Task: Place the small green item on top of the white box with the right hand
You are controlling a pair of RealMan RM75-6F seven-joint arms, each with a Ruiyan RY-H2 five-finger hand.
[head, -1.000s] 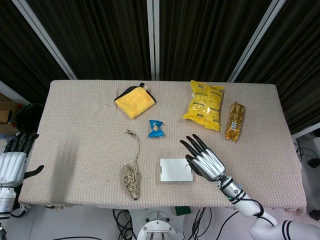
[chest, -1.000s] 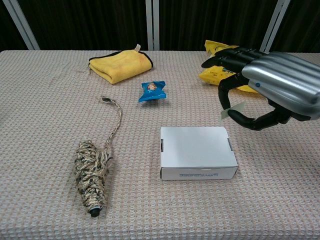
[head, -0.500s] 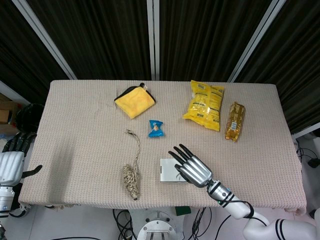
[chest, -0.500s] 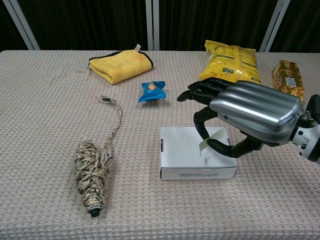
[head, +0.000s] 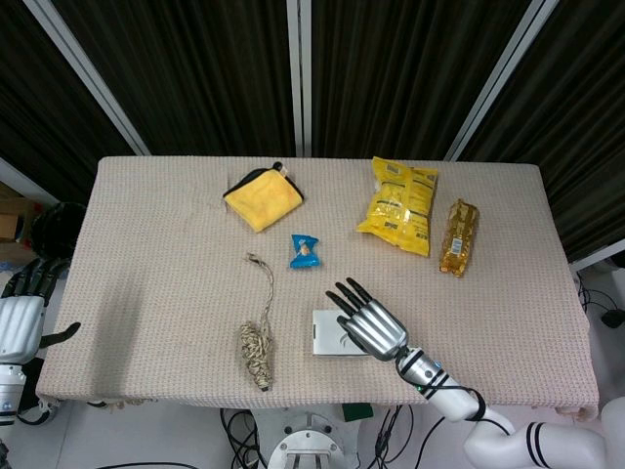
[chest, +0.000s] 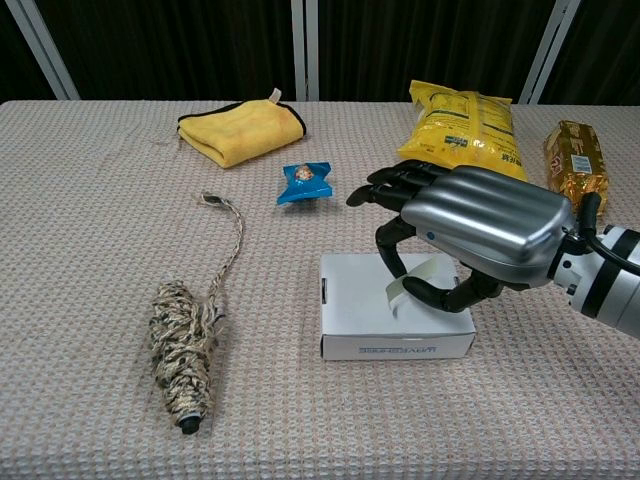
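Observation:
The white box (chest: pixel 392 322) lies flat near the table's front edge, and its left part shows in the head view (head: pixel 326 332). My right hand (chest: pixel 478 234) hovers over the box's right half, palm down. It pinches a small pale green strip (chest: pixel 408 281) between thumb and a finger, and the strip's lower end hangs just above or on the box top. In the head view the right hand (head: pixel 369 323) covers the right part of the box and hides the strip. My left hand (head: pixel 21 319) hangs beyond the table's left edge, holding nothing.
A blue snack packet (chest: pixel 305 182) lies just behind the box. A twine bundle (chest: pixel 184 355) with a loose tail sits to the left. At the back are a folded yellow cloth (chest: pixel 242 130), a yellow chip bag (chest: pixel 462 123) and a golden packet (chest: pixel 577 152).
My right hand has moved left and down with the green strip, from beside the box's right rear corner to over its top. The left hand has barely moved.

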